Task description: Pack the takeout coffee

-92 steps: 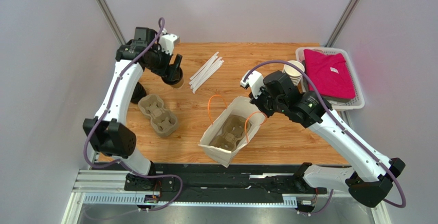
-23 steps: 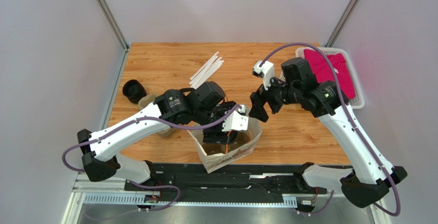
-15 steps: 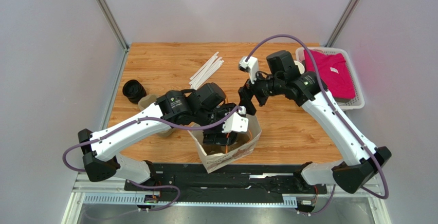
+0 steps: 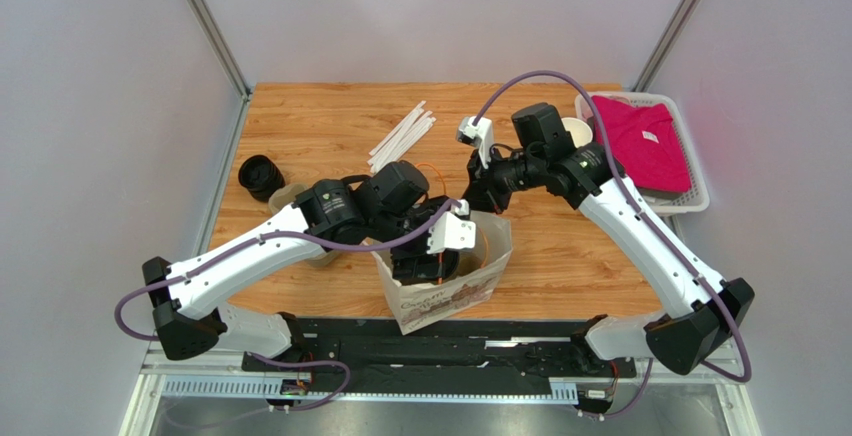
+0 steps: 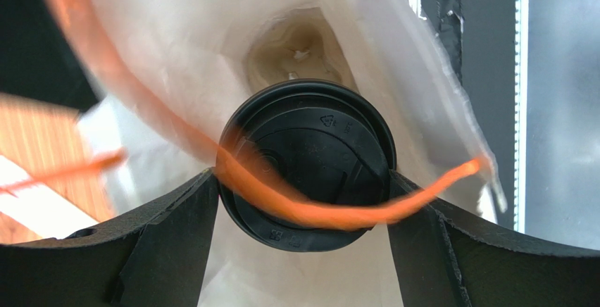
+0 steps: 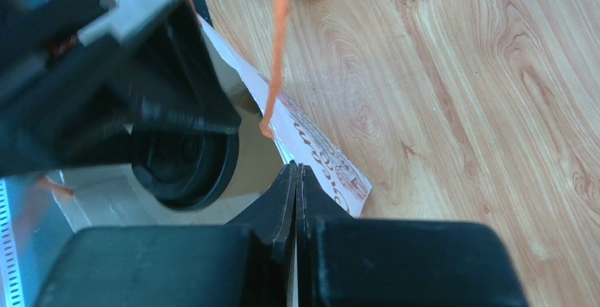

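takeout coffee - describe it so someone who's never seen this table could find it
Find the white paper bag with orange handles at the table's near edge. Inside its mouth, the left gripper grips the takeout coffee. It alone wears a round black lid, unlike the lidless cup stack by the basket.

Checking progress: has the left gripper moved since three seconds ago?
Yes: left gripper moved from left of the straws, nearer and rightward, into the paper bag.

We see a wooden table point(image 4: 310, 116) with warm orange grain, closed in by plain pale grey walls point(image 4: 450, 16) under even light, slanted metal posts point(image 4: 205, 26) at its far corners and an aluminium rail point(image 4: 200, 361) along its near edge.
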Robot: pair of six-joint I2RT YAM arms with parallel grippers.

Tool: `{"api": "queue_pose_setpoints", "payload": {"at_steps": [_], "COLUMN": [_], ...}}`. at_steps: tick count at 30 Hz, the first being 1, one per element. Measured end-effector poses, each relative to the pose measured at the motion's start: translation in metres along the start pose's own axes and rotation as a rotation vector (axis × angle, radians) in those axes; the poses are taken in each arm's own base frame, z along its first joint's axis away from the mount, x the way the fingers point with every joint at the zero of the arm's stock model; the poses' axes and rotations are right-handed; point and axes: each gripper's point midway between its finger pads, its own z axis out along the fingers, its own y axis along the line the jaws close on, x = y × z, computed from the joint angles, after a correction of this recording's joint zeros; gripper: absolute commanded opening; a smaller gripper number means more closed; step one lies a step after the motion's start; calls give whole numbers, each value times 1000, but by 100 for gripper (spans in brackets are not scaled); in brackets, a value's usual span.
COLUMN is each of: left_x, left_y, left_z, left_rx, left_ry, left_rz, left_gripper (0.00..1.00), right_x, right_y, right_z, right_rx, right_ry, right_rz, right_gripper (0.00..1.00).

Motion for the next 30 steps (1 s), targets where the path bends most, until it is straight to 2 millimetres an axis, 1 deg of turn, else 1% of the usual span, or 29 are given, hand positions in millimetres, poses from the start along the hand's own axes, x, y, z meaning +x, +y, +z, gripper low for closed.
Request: {"api": "queue_pose_setpoints", "payload": {"at_steps": [6, 9, 11, 14, 18, 22, 23, 24, 27, 30], "left_x": [-3, -5, -3, 5, 15, 19, 19, 20, 20, 21], "left_y": [9, 10, 10, 10, 13, 17, 17, 18, 18, 18], "left_z": [-23, -31, -30, -24, -16, -9, -8, -7, -5, -3], "left_rx": [-82, -106, -109, -104, -108, -114, -113, -113, -113, -112], "left_ry": [-74, -105, -108, -87, -54, -43, -41, -40, -41, -40], "left_rz": [-70, -96, -113, -159, -213, -235, -238, -239, -239, -240], "left_gripper": [25, 25, 24, 24, 24, 24, 24, 24, 24, 24], "right_x": [11, 15, 16, 18, 25, 33, 35, 35, 34, 23], "right_y": [16, 22, 27, 32, 38, 44, 46, 47, 48, 46], "right_z": [-19, -29, -34, -39, -41, -42, -43, -44, -46, -51], "right_rx": [22, 37, 41, 41, 36, 18, 14, 13, 17, 37], "right_ry": [-30, -47, -57, -66, -60, -44, -41, -40, -39, -51], "right_rz": [-17, -17, -13, 0, 27, 48, 51, 52, 55, 49], "right_gripper": [0, 0, 0, 0, 0, 0, 2, 12, 22, 24]}}
